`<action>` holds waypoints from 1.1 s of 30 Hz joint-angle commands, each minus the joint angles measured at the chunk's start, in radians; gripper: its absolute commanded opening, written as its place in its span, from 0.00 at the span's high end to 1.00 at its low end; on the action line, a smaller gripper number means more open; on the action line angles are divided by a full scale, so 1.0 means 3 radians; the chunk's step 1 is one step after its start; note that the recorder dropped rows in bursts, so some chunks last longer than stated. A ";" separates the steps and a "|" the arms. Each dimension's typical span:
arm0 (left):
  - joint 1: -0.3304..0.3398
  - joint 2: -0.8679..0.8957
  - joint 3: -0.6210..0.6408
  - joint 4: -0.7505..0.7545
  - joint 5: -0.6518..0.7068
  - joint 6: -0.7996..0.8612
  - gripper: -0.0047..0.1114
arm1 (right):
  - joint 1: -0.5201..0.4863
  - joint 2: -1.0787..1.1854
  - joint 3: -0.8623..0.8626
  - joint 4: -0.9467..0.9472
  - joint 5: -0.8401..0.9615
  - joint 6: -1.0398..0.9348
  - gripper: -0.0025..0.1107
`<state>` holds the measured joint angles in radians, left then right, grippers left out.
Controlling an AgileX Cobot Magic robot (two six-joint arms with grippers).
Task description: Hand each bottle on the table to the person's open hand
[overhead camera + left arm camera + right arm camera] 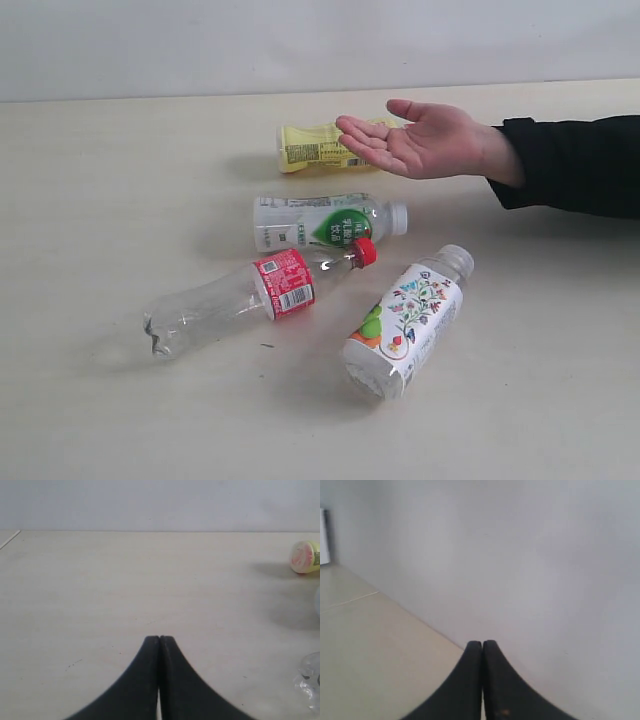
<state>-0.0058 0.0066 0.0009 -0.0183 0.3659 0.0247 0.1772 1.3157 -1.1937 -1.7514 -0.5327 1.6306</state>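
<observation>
Four bottles lie on the beige table (90, 200). The clear crushed bottle (240, 300) with red label and cap lies front left. Behind it is the green-white labelled bottle (325, 220). The floral bottle (410, 320) lies front right. The yellow bottle (318, 146) lies at the back, partly behind the person's open hand (425, 140), palm up. Neither gripper shows in the exterior view. My left gripper (159, 638) is shut and empty over bare table, with the yellow bottle (306, 557) far off. My right gripper (482, 642) is shut and empty, facing a wall.
The person's black sleeve (575, 165) reaches in from the right. A pale wall (300, 40) runs behind the table's far edge. A clear crumpled bottle end (311, 680) shows at the edge of the left wrist view.
</observation>
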 commanded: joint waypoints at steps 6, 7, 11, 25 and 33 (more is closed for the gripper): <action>-0.0023 -0.0022 -0.0003 0.0006 -0.0032 -0.0011 0.96 | 0.0010 -0.0589 0.0680 0.0023 0.1010 0.0055 0.98; -0.0023 -0.0022 -0.0003 0.0006 -0.0032 -0.0011 0.96 | 0.0010 -0.0629 0.0773 0.0023 0.1010 -0.0005 0.98; -0.0023 -0.0022 -0.0003 0.0006 -0.0032 -0.0011 0.96 | 0.0010 -0.0672 0.1070 0.0023 0.1032 -0.0514 0.98; -0.0023 -0.0022 -0.0003 0.0006 -0.0032 -0.0011 0.96 | 0.0295 -0.0777 0.2115 0.0131 0.2470 -0.4183 0.98; -0.0023 -0.0022 -0.0003 0.0006 -0.0032 -0.0011 0.96 | 0.1107 -0.0734 0.1536 0.4309 0.4701 -0.4669 0.98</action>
<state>-0.0058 0.0066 0.0009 -0.0183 0.3659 0.0247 0.4774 1.0902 -0.6546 -0.7670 0.7122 0.2538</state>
